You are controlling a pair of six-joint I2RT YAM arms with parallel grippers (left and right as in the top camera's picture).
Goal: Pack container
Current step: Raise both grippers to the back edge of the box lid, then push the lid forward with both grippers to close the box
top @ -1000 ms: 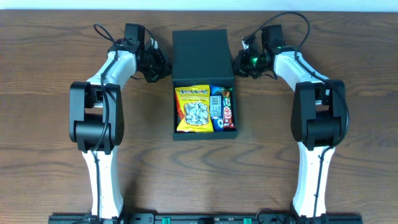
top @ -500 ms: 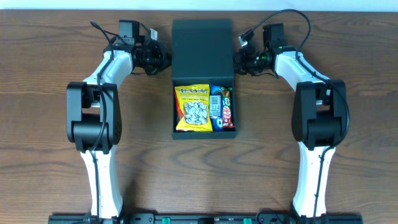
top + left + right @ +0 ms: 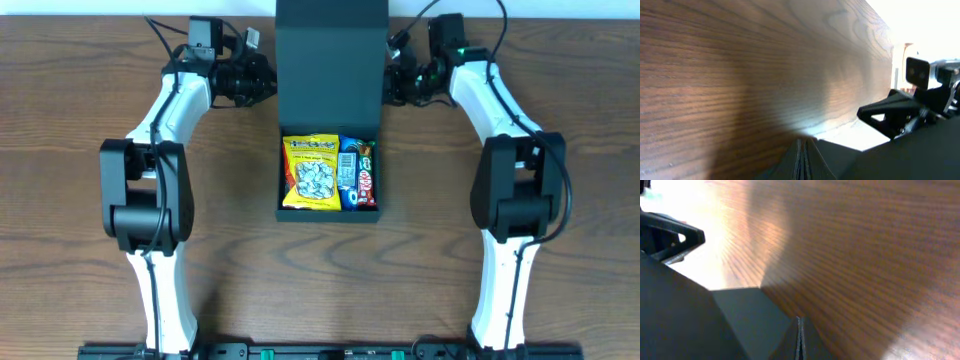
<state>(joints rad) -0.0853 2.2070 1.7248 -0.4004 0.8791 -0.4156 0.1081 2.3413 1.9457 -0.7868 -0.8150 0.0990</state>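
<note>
the dark teal container (image 3: 329, 216) sat at the middle of the wooden table (image 3: 80, 110), between the two arms, its hinged lid (image 3: 331, 60) lifted up off the table at the far end. the left gripper (image 3: 268, 82) was at the lid's left edge and the right gripper (image 3: 392, 80) at its right edge, each touching it. in both wrist views the fingers were pressed together to a thin seam against the dark flap, so each looked to be pushing the lid up from beneath its side edge. inside the open box lay a yellow snack bag (image 3: 311, 175) on the left, a blue bar (image 3: 347, 172) just beside it, and a green packet (image 3: 364, 153) and a red bar (image 3: 366, 186) against the right wall
</note>
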